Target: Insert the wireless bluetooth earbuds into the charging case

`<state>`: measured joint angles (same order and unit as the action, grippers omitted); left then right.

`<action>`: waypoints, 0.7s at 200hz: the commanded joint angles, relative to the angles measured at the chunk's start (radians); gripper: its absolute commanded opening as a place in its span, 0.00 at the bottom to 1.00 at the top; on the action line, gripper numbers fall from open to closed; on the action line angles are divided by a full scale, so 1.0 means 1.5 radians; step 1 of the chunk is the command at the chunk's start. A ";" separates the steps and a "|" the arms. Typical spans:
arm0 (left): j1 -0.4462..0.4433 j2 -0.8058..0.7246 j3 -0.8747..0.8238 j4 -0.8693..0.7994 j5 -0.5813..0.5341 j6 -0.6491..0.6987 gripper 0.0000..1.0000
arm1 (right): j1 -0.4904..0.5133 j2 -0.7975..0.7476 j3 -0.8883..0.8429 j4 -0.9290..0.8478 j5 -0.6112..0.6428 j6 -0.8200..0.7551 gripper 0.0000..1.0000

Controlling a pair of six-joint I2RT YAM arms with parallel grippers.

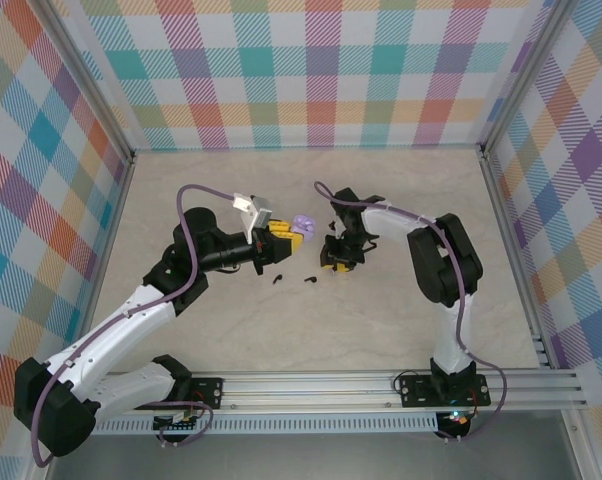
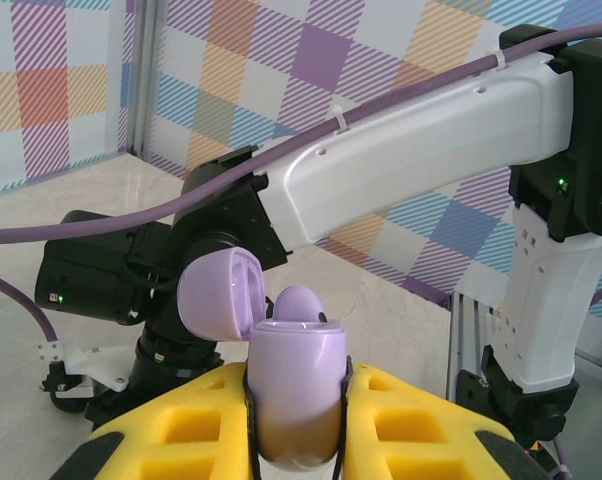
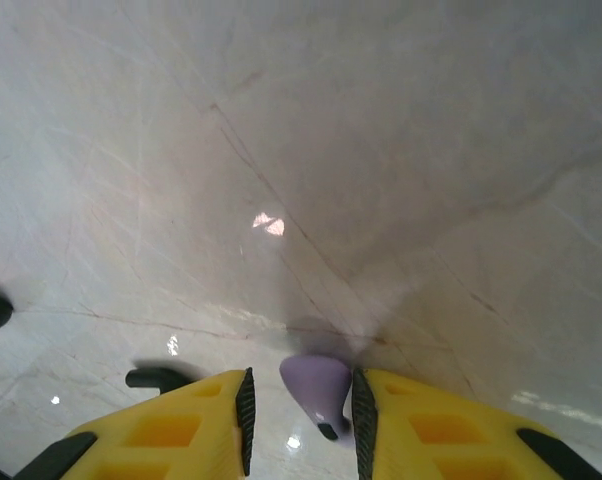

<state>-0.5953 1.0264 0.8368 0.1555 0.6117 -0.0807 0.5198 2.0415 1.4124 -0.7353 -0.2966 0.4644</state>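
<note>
Two black earbuds [image 1: 277,278], top view: they lie loose on the desk [image 1: 401,320], just nearer the arm bases than both sets of fingers and outside any case. A low sweep by either arm could scatter them.
Top view, left fingers [image 1: 281,238]: clamped on the lilac charging case [image 1: 301,225], near the middle of the desk.
Top view, right fingers [image 1: 338,262]: pointed down at the desk, just right of the case and apart from it.
Left wrist view, lilac charging case [image 2: 296,385]: pinched upright between the yellow left fingers [image 2: 411,425], with the lid [image 2: 221,295] swung open to the left.
Left wrist view, seated lilac earbud [image 2: 299,302]: it shows as a dome above the case top and may not be fully home. A knock or tilt could tip it out.
Left wrist view, right arm [image 2: 401,170]: it stands close behind the case. A misjudged approach could hit the lid or twist the case in its grip.
Right wrist view, loose lilac earbud [image 3: 321,390]: between the right fingers [image 3: 181,430], close to the desk, narrow dark-tipped end toward the camera.
Right wrist view, grip: the fingers are narrowly spread with a gap on one side, and I cannot tell whether they truly pinch the earbud. A weak hold could let it rotate or drop on the way to the free well.
Right wrist view, black earbud [image 3: 156,377]: it lies just beside one finger and is likely to be nudged if that finger shifts.
</note>
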 commanded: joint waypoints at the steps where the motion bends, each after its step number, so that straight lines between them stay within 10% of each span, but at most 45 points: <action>1: -0.005 -0.020 0.008 0.004 -0.004 0.010 0.05 | 0.009 0.018 0.033 -0.021 0.011 -0.001 0.34; 140: -0.006 -0.024 0.003 0.006 -0.014 0.010 0.04 | 0.080 0.060 0.121 -0.133 0.221 -0.144 0.34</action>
<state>-0.5953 1.0122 0.8368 0.1555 0.5995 -0.0807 0.6285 2.1033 1.5597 -0.8791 -0.0170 0.3019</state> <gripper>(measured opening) 0.198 0.344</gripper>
